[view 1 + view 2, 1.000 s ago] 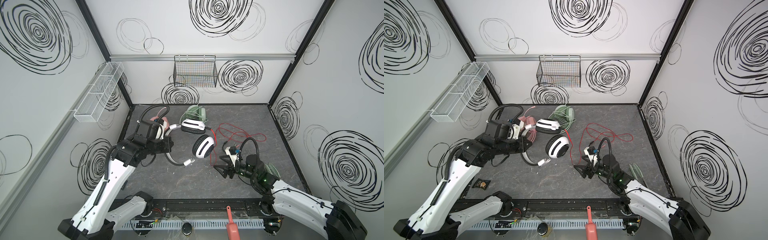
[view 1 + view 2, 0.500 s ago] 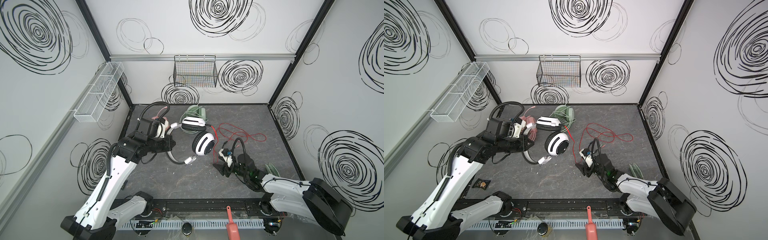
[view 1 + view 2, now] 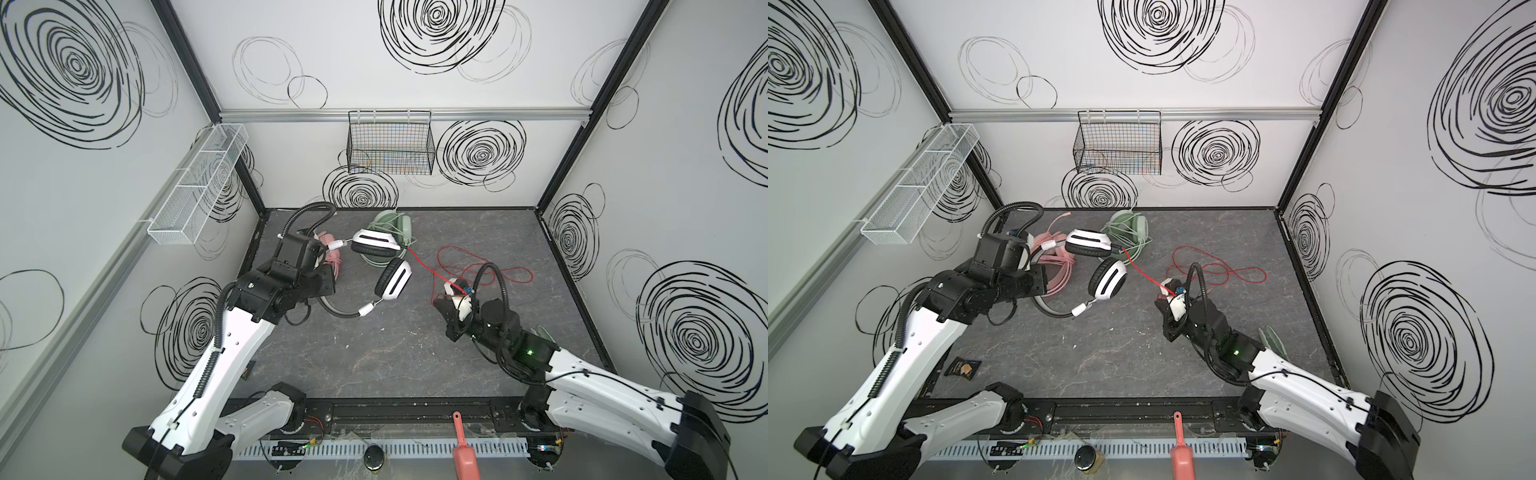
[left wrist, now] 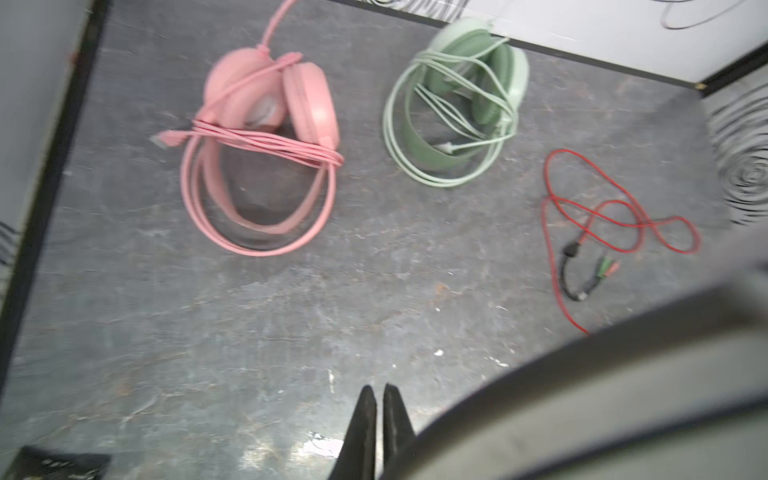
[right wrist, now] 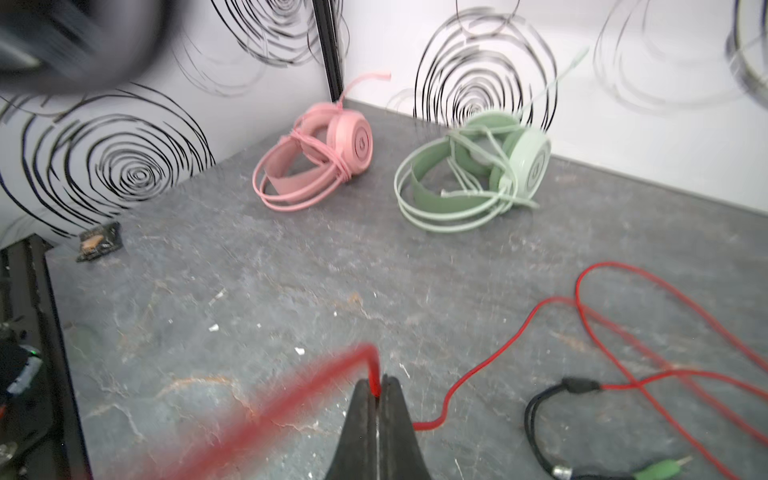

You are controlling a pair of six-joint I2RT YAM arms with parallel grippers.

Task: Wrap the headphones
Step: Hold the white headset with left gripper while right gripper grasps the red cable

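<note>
Pink headset, green headset, table's far edge: wrapped. White-and-black headset unwrapped: left gripper clamps headband; right gripper pinches loose red cable.

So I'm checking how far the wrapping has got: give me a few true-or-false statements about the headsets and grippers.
The pink headset has its cable wound around it. True.
The right gripper is shut on the red cable. True.
The red cable is wound around the white-and-black headset. False: most of it lies loose on the table.
The left gripper holds the mint-green headset. False: that one lies on the table; the left gripper holds the white-and-black headset's headband.
</note>
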